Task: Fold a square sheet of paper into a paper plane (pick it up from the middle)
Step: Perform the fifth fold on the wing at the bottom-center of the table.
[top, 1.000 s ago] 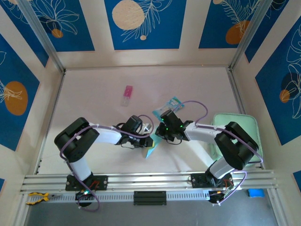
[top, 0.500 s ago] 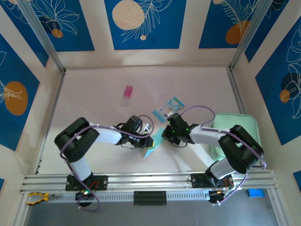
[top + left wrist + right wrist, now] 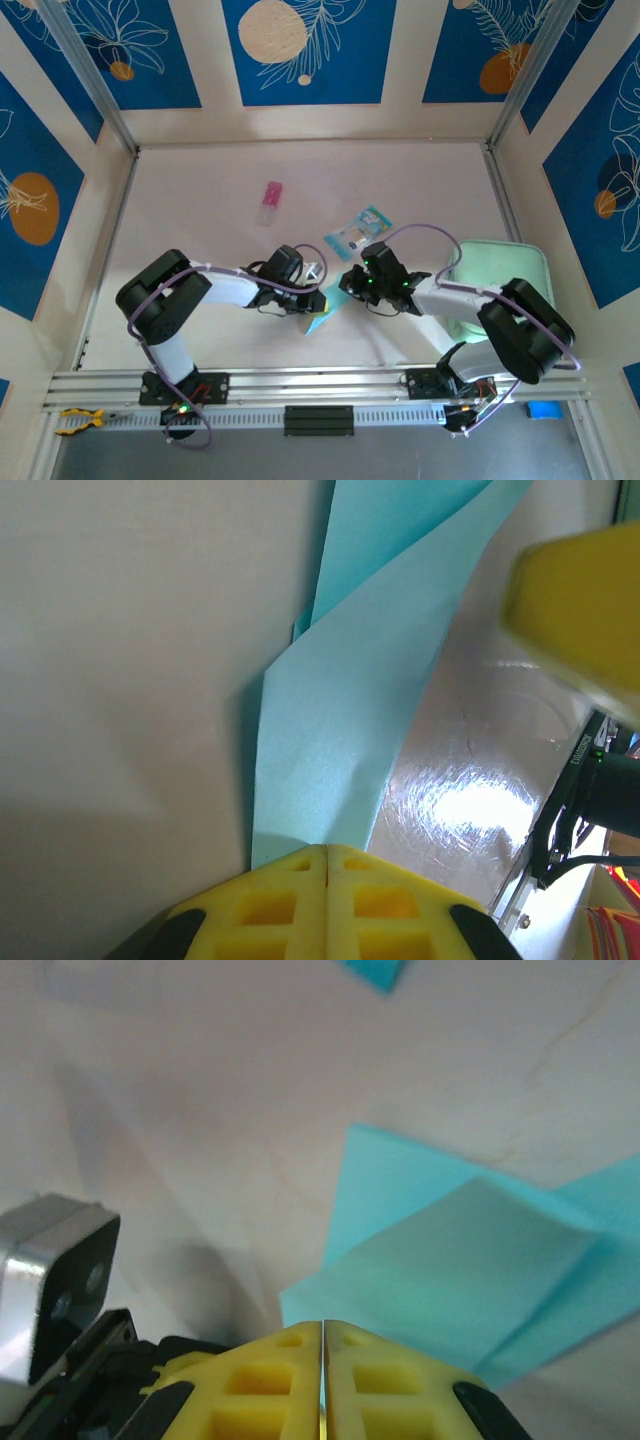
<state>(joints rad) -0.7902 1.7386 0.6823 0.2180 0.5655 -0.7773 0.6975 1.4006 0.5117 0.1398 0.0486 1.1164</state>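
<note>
- Your square sheet of paper [image 3: 322, 320] is plain light-blue and unmarked. It is no longer a flat square: it is creased into a narrow, pointed shape with overlapping layers.
- In the right wrist view, one flap of the sheet [image 3: 470, 1270] lies over a wider layer beneath it, and a small cyan corner shows at the top edge.
- The sheet lies on the table [image 3: 200, 200], near its front middle, between the two gripper tips.
- Left gripper [image 3: 318, 298]: jaws fully closed. In the left wrist view the narrow end of the sheet [image 3: 340, 710] runs straight into the closed tips [image 3: 327, 875], so it looks pinched.
- Right gripper [image 3: 350, 285]: jaws slightly open. The sheet reaches its tips [image 3: 323, 1355], but you cannot tell whether it is gripped.
- Count:
  - one sheet
  - two grippers
  - one teal-and-clear packet [image 3: 360, 232]
  - one small pink item [image 3: 271, 203]
  - one mint-green pad [image 3: 505, 262]
</note>
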